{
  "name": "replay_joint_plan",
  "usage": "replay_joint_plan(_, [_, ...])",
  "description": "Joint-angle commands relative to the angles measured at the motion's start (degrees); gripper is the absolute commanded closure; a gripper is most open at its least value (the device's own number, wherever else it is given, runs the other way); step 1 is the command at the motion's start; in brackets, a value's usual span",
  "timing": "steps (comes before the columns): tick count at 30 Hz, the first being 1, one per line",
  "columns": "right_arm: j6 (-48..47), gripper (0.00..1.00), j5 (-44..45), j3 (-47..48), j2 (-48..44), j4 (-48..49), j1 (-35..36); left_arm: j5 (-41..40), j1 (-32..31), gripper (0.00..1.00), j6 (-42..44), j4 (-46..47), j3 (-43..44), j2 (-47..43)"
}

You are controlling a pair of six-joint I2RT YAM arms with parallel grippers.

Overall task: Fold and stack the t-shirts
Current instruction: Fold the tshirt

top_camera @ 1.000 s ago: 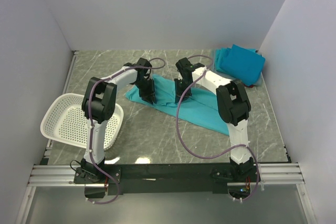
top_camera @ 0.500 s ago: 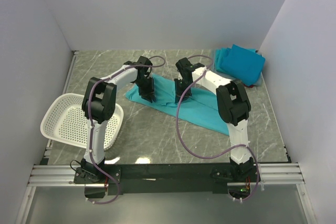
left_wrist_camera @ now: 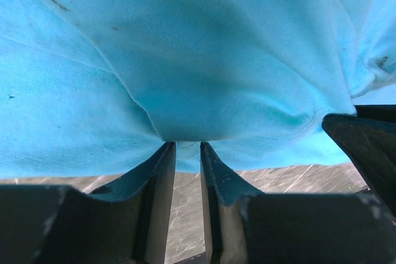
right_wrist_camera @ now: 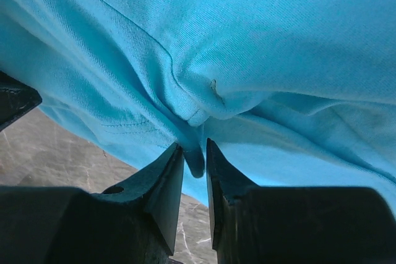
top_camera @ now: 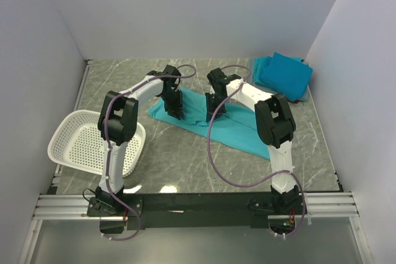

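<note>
You have both arms stretched forward, wrists bent down over the middle of the desk [top_camera: 185, 171]. The left claw [left_wrist_camera: 187, 145] and the right claw [right_wrist_camera: 195, 146] are each nearly closed, only the right one pinching a fold of the teal t-shirt [top_camera: 238, 133] spread there. The folded shirts [top_camera: 286, 75] lie at the far right corner.

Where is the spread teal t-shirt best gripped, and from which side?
Its hemmed edge, at two spaced points, from above: the t-shirt lies mostly flat on the table, so only a pinched-up fold gives purchase. Only the right pincer grips it that way.
</note>
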Motion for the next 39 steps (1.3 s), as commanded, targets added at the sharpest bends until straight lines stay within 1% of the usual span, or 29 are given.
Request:
replay_joint_plan(1, [-0.7,0.72,-0.7,0.6,1.3,0.2,0.4,-1.2,-0.6,0.71,0.3,-1.9,2.5,1.3])
replay_joint_plan(7, [-0.6,0.72,-0.8,0.6,1.4,0.2,0.4,-3.8,-1.2,0.71,0.5,-3.8,3.6,1.9])
replay_joint_plan(12, [-0.5,0.72,-0.9,0.6,1.3,0.3,0.4,-2.9,-1.6,0.72,1.1,-3.5,4.0,2.5])
replay_joint_plan(16, [-0.4,0.73,-0.9,0.7,1.3,0.3,0.5,-2.1,-1.7,0.79,1.3,-2.7,3.8,2.6])
replay_joint_plan(21, [-0.3,0.76,-1.0,1.0,1.3,0.2,0.8,-1.3,-1.8,0.84,1.5,-2.3,3.4,2.9])
replay_joint_plan(23, [-0.4,0.78,-1.1,1.1,1.3,0.2,0.8,-1.3,-1.8,0.92,1.5,-2.2,3.2,2.8])
replay_joint_plan(25, [-0.6,0.84,-1.2,1.3,1.3,0.0,0.8,-2.3,-1.8,1.0,1.4,-2.6,3.2,2.4])
replay_joint_plan(27, [-0.5,0.88,-0.8,1.4,1.0,-0.4,0.8,-3.4,-1.8,1.0,1.0,-2.7,2.9,1.6])
replay_joint_plan(29, [-0.3,0.9,-0.6,1.2,0.0,-0.5,0.8,-5.0,-1.7,1.0,0.4,-2.3,2.3,-0.4])
replay_joint_plan(39, [0.1,0.9,-1.0,-1.0,-3.0,-1.0,1.1,-11.2,-1.1,1.0,-1.9,-3.1,-2.5,-9.9])
